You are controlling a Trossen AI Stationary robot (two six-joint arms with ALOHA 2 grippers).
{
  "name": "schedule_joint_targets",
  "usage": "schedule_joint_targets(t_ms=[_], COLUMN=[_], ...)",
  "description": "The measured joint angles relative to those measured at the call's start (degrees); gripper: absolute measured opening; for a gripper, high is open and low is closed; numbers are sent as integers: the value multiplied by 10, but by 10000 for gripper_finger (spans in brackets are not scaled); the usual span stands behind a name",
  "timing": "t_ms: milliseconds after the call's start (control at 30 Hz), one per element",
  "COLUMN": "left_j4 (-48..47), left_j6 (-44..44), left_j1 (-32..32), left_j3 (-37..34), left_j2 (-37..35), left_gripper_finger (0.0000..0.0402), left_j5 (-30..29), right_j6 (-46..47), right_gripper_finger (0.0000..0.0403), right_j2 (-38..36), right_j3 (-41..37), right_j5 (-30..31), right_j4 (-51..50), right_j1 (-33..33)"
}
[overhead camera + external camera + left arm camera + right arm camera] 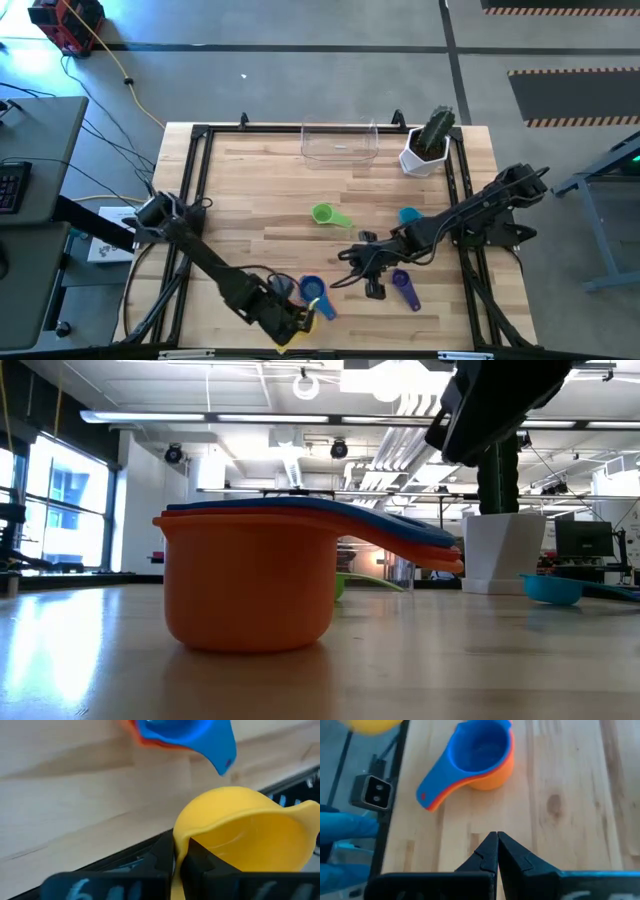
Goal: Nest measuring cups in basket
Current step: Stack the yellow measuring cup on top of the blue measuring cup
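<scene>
My left gripper (300,326) is near the table's front edge, shut on a yellow measuring cup (240,835). Just beyond it, a blue cup nested in an orange one (312,290) stands on its base on the wood. My right gripper (497,842) is shut and empty, hovering right of that pair, next to a purple cup (403,285). A green cup (325,214) and a teal cup (408,215) lie mid-table. The clear basket (340,143) stands at the far edge. My left gripper pinches the yellow cup by its handle, next to the bowl. The cup's bowl sticks out beyond the hold. The cup is tilted and lifted clear of the table.
A white pot with a cactus (428,148) stands right of the basket at the far edge. A black frame (200,170) borders the tabletop. Bare wood lies between the basket and the green cup.
</scene>
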Motion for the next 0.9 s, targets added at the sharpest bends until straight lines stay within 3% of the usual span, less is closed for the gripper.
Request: schedule_joint_targets(t_ms=[267,900], left_j4=[-91,-118], left_j6=[-58,-89], left_j1=[-20,-29], left_j3=[0,-3], left_j2=[-24,-25], left_gripper_finger=[7,7], left_j5=[-25,-23], right_j6=[12,54], right_gripper_finger=[0,0], right_j2=[40,183], right_j3=[0,0], right_j5=[14,-19], right_j4=[76,224], right_j1=[14,10])
